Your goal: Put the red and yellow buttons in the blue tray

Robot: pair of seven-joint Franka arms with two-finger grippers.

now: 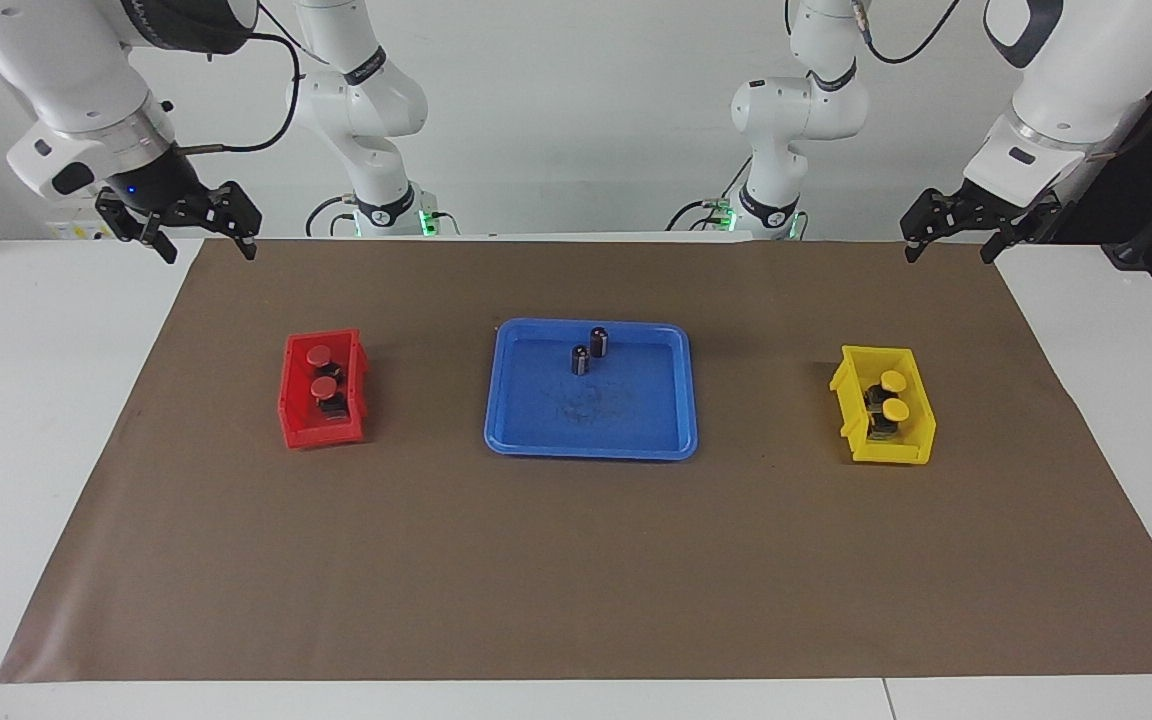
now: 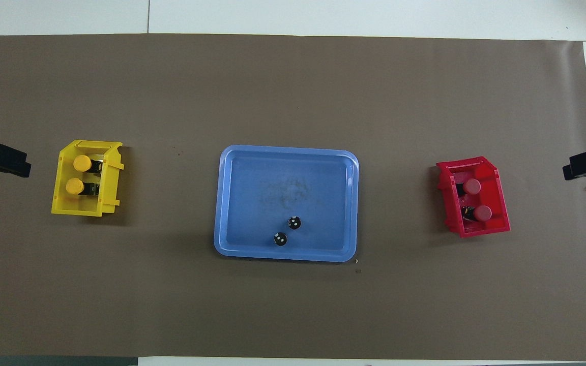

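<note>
Two red buttons (image 1: 321,370) sit in a small red bin (image 1: 296,405) toward the right arm's end; they also show in the overhead view (image 2: 477,199). Two yellow buttons (image 1: 894,395) sit in a small yellow bin (image 1: 911,440) toward the left arm's end, also seen from overhead (image 2: 78,174). The blue tray (image 1: 626,415) lies mid-table between the bins (image 2: 252,198). My right gripper (image 1: 208,248) is open and empty, raised over the mat's edge, about midway along it, at its own end. My left gripper (image 1: 948,252) is open and empty, raised over the mat's edge, about midway along it, at its end.
Two small dark cylinders (image 1: 590,351) stand in the tray's part nearest the robots (image 2: 287,230). A brown mat (image 1: 576,560) covers most of the white table. Only the grippers' tips show overhead: the left (image 2: 3,158) and the right (image 2: 585,162).
</note>
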